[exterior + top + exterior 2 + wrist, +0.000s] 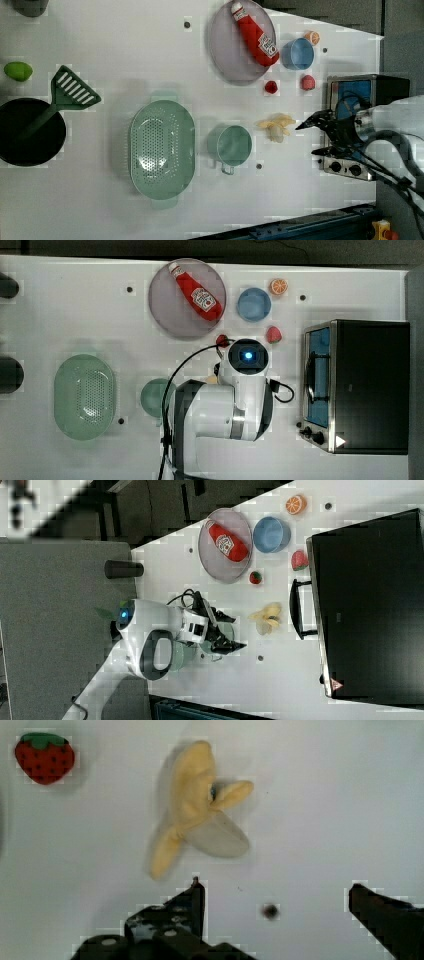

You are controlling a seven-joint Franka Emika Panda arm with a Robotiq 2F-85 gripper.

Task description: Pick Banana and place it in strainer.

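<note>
The gripper (307, 137) is wide open and holds nothing. The banana (276, 127) lies on the white table (125, 45), between the gripper and the green cup (231, 145). The strainer (161, 148) sits beyond the cup.

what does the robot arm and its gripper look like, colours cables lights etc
The arm is glossy white with rounded, bulky links and dark grey bands at the joints. A round dark cap on one joint carries a glowing blue light. Black cables loop along its outside. The gripper is black, with two tapered, pointed fingers and small silver screw heads on its body.
</note>
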